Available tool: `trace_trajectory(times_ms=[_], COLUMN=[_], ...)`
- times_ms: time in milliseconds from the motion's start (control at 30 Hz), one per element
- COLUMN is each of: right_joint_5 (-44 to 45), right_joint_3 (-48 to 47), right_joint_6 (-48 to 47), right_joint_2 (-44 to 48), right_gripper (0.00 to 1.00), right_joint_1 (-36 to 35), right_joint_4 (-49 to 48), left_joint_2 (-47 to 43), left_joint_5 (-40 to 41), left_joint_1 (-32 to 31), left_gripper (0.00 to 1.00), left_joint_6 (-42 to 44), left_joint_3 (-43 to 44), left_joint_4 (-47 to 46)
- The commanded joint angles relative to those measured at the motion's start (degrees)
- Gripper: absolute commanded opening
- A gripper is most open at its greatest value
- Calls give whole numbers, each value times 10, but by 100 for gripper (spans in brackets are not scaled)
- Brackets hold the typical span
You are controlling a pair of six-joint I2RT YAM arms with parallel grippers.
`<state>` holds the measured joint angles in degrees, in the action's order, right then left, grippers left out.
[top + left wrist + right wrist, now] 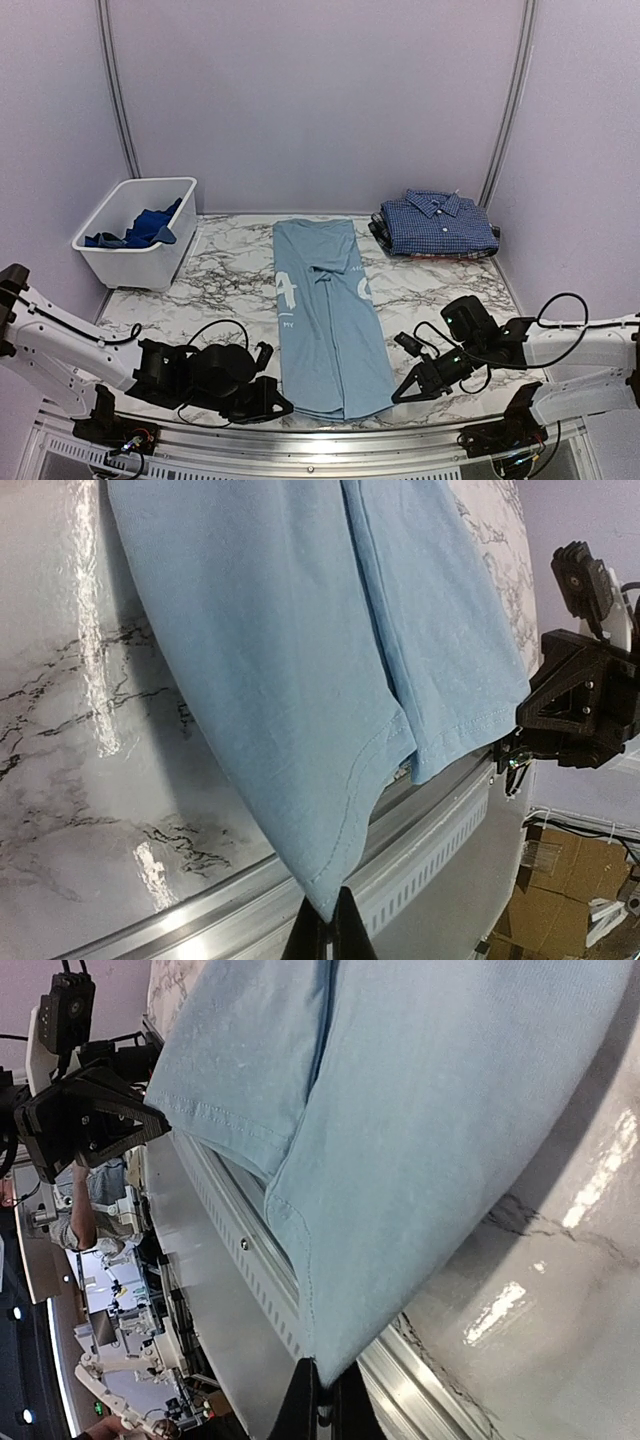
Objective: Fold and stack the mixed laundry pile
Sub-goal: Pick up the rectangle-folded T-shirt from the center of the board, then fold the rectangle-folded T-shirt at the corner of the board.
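The left jaws and right jaws are each pinching shut on a near corner of the light blue T-shirt (325, 320) lying on the counter (230, 275).

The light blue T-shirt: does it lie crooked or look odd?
Slightly. The light blue T-shirt lies slanted, its near end further right; its hem overlaps the edge of the table, where the left tool and right tool pinch its corners.
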<state>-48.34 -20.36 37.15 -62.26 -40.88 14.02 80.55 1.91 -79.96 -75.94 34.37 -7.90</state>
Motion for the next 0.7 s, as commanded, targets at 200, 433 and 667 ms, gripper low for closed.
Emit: trace_trajectory(times_ms=[200, 433, 667], right_joint_5=[-4, -5, -17], right_joint_3=[-161, -344, -545], right_joint_6=[-33, -123, -167], right_joint_2=[-75, -268, -458], right_gripper=[0, 0, 0], right_joint_1=[72, 142, 204], right_joint_4=[32, 62, 96], left_joint_2=[-80, -8, 147], left_joint_5=[7, -80, -143], left_joint_1=[110, 273, 382], left_gripper=[0, 0, 0], left_joint_6=[28, 149, 252], left_joint_3=[33, 115, 283], left_joint_4=[74, 101, 136])
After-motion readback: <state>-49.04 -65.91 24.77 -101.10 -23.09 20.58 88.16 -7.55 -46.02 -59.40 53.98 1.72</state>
